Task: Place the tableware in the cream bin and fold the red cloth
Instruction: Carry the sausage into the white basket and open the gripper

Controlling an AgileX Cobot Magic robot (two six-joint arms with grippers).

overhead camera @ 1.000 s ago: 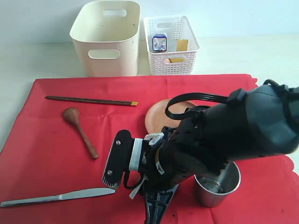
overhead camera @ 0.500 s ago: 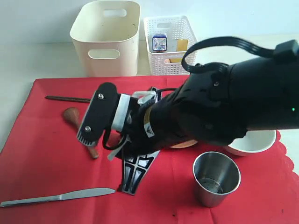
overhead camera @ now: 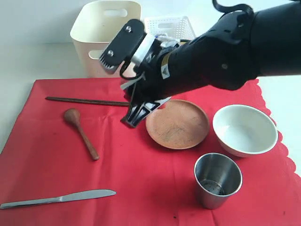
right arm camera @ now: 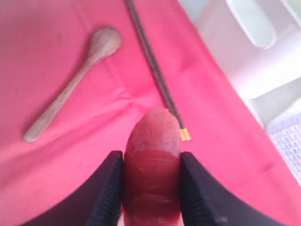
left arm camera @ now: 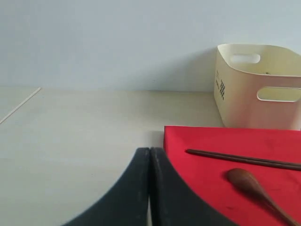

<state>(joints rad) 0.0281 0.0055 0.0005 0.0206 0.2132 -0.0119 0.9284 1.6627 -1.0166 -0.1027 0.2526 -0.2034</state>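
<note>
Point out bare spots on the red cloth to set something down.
Widest: the cloth between spoon, knife and cup. A smaller strip lies between chopsticks and the cloth's far edge. Crowded: plate, bowl and cup cluster together on the right. The right gripper, gripping a sausage, hangs by the plate.

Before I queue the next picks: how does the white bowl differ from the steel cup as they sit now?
The round white bowl is wide and shallow; the shiny steel cup is narrower, taller and steep-walled. The bowl sits close beside the round brown wooden plate; the cup stands in front of them, nearer the camera. The bowl looks clean inside; the cup shows dark specks at its bottom. Both stand upright, mouths up, on the red cloth.
</note>
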